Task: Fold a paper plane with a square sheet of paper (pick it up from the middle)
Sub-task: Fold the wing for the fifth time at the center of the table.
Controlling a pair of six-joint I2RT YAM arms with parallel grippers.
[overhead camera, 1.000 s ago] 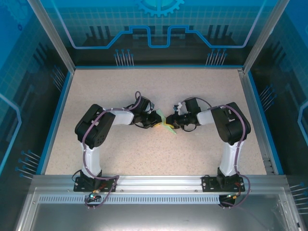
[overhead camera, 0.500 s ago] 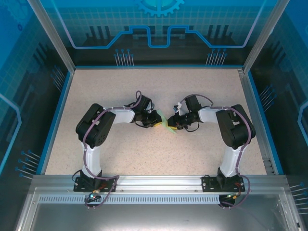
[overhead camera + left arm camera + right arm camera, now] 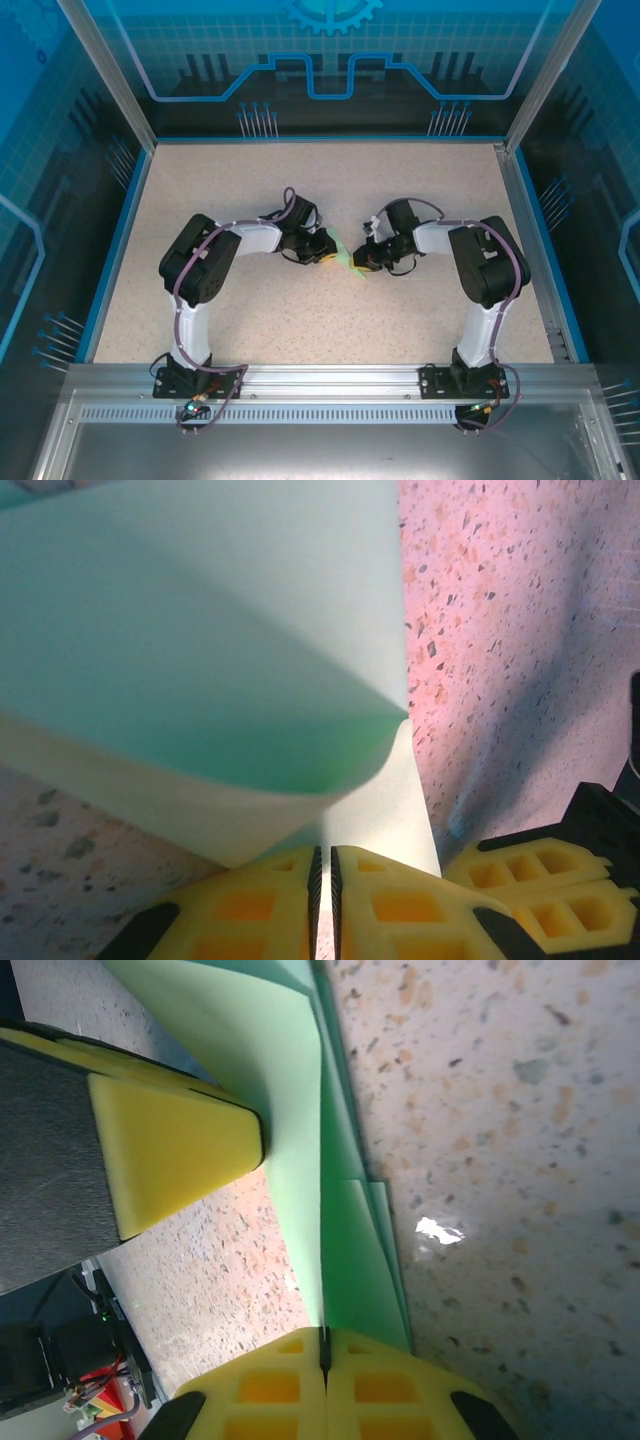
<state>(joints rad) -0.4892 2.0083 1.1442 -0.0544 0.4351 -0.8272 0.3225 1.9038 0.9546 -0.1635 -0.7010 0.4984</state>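
Note:
The square sheet of paper, now a slim pointed paper plane (image 3: 347,256) of mint-green layers, hangs between both grippers at the table's middle. My left gripper (image 3: 328,250) is slightly open at its left side. In the left wrist view the yellow jaws (image 3: 322,865) stand slightly apart around a thin flap while the paper (image 3: 200,630) bulges in a curved fold above. My right gripper (image 3: 362,258) is shut on the other side. In the right wrist view its jaws (image 3: 323,1345) clamp the centre edge of the layered paper (image 3: 290,1090), with a left finger (image 3: 170,1150) close by.
The speckled beige table (image 3: 300,190) has a low blue rim (image 3: 118,245) and transparent walls around it. An aluminium rail (image 3: 330,378) carries both arm bases at the near edge. The two wrists stand almost nose to nose, a right finger (image 3: 530,875) showing beside the left jaws.
The right gripper has closed onto the paper after standing slightly apart. The right wrist edged to the right, and the paper looks narrower from above.

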